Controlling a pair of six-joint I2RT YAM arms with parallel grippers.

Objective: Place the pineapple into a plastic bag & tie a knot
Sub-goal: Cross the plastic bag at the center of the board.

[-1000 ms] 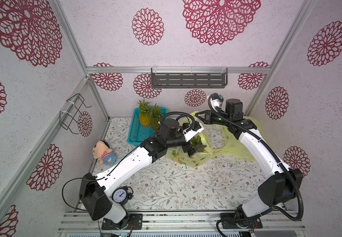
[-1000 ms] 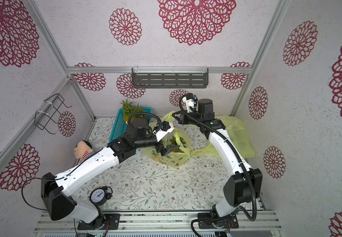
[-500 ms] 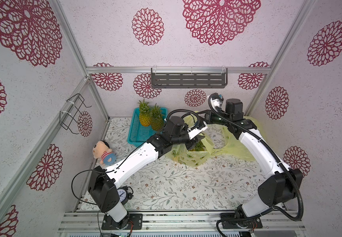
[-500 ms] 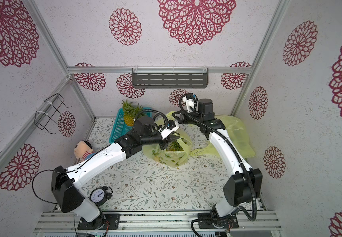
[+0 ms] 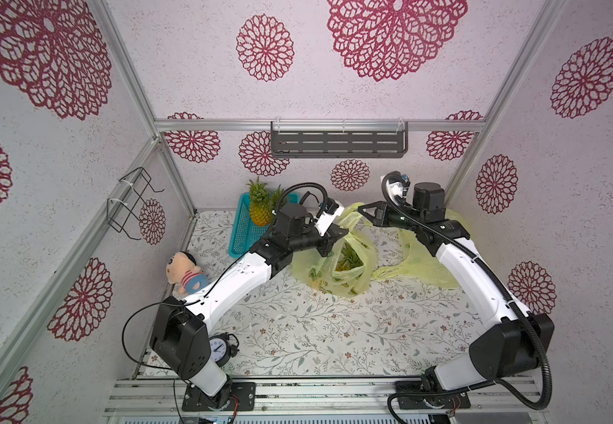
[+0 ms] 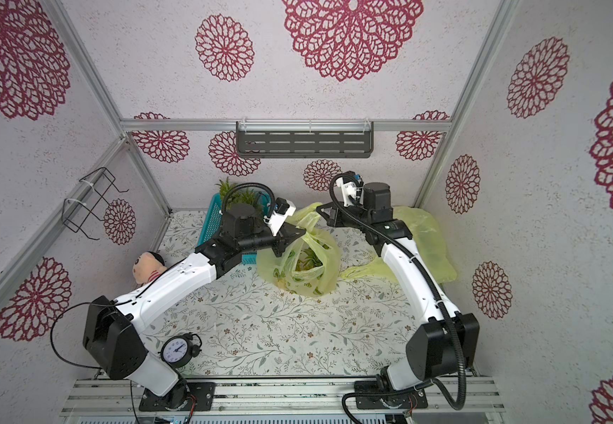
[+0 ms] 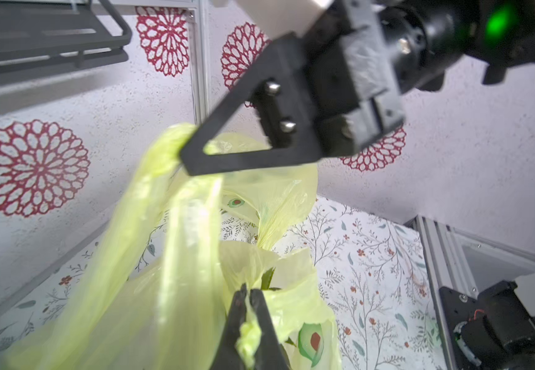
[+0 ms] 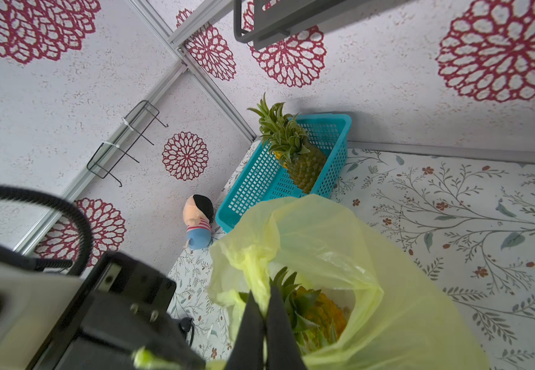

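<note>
A yellow-green plastic bag (image 5: 349, 282) (image 6: 312, 279) stands at the middle back of the table. The pineapple (image 5: 349, 260) (image 8: 320, 307) lies inside it, leaves showing through the open mouth. My left gripper (image 5: 345, 232) (image 7: 247, 290) is shut on one bag handle, bunched between its fingers. My right gripper (image 5: 360, 210) (image 8: 262, 290) is shut on the other handle, held higher and just behind. In the left wrist view the right gripper (image 7: 192, 157) hangs above with bag plastic stretched from its tip.
A teal basket (image 5: 240, 238) (image 8: 259, 189) at back left holds two more pineapples (image 5: 259, 207). A doll (image 5: 184, 271) lies by the left wall and a clock (image 5: 218, 348) stands near the left arm's base. Another yellow bag (image 5: 433, 264) lies under the right arm.
My left gripper was open beside the bag, then moved back and to the right up to the handle and shut on it. The right gripper has held still.
</note>
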